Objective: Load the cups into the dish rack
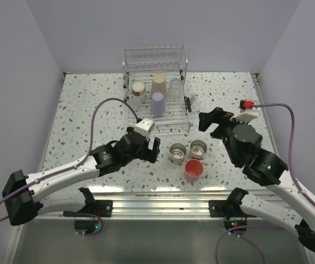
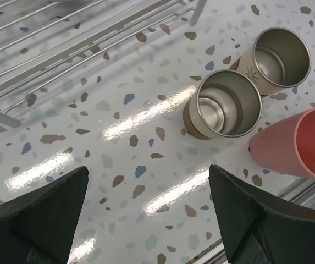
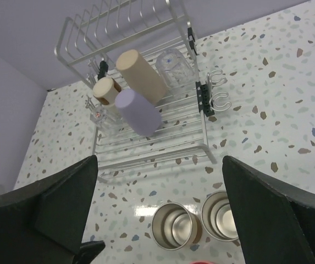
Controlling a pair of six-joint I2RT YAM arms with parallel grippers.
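Nearest the table's (image 1: 80, 110) front edge, about midway along it, stands the coral cup (image 1: 194, 169), mouth up. Just beyond it are two metal cups, one left (image 1: 177, 153) and one right (image 1: 199, 148), also mouth up and close beside each other. My left gripper (image 1: 144, 144) hangs over bare table just left of them, jaws spread wide and holding nothing. My right gripper (image 1: 212, 125) sits a little farther back and to their right, jaws also wide apart and empty. The rack (image 1: 171, 124) stands at the middle of the far edge. In it the lavender cup (image 1: 157, 103) comes first. Behind that is a row: a tan-based cup (image 1: 139, 89) base up on the left, the beige cup (image 1: 158, 85), then a clear cup (image 1: 175, 88).
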